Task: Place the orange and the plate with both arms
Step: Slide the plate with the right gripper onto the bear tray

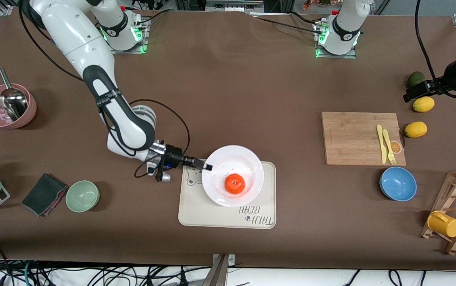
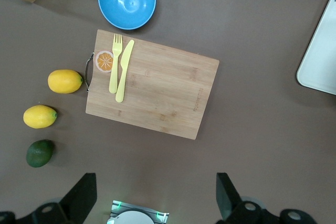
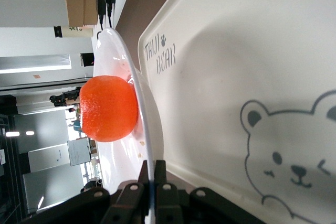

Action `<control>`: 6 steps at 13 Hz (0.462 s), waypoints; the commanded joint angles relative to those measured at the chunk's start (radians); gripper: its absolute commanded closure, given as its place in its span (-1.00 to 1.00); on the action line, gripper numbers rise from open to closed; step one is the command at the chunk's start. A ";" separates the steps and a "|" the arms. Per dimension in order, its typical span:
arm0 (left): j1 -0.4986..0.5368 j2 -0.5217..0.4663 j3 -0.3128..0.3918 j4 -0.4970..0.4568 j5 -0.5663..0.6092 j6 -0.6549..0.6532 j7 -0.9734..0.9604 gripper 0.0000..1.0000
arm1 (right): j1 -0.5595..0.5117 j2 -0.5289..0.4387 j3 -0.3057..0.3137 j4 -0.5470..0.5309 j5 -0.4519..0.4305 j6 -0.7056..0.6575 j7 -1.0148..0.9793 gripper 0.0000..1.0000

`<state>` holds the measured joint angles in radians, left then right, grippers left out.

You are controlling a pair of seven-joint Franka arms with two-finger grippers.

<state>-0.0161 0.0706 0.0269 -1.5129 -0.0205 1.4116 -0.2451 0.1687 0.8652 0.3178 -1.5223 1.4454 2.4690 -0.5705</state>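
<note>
Gripping: right gripper [image 1: 208, 167] pinched shut on the plate [image 1: 248, 159] rim, over the tray [image 1: 228, 216].
Orange [image 1: 234, 184]: sat in plate; likely rolls.
Plate: glossy, probably slippery, breakable.
Left gripper [image 2: 155, 195]: fingers wide apart, empty, waited above board [image 2: 157, 90].

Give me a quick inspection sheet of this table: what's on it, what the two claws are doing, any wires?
Surface: brown table, no spills seen.
Job's things: orange in the plate, held above the bear-print tray.
Clutter: cutting board, blue bowl, two lemons, green bowl.
Grippers: right gripper shut on the plate's rim; left gripper open, waiting above the cutting board.
Cables: black cable looped by the right wrist.
Surroundings: tangled wires below the table's edge.
</note>
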 commanded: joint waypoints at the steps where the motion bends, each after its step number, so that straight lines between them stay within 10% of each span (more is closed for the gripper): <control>1: -0.004 -0.006 0.008 -0.001 -0.026 0.003 0.004 -1.00 | 0.006 0.147 -0.011 0.209 -0.091 0.007 0.092 1.00; 6: -0.007 -0.006 0.008 -0.003 -0.026 -0.002 0.003 -1.00 | 0.011 0.244 -0.064 0.349 -0.117 0.010 0.127 1.00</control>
<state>-0.0161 0.0708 0.0269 -1.5136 -0.0205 1.4116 -0.2451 0.1695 1.0666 0.2673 -1.2425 1.3481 2.4718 -0.4719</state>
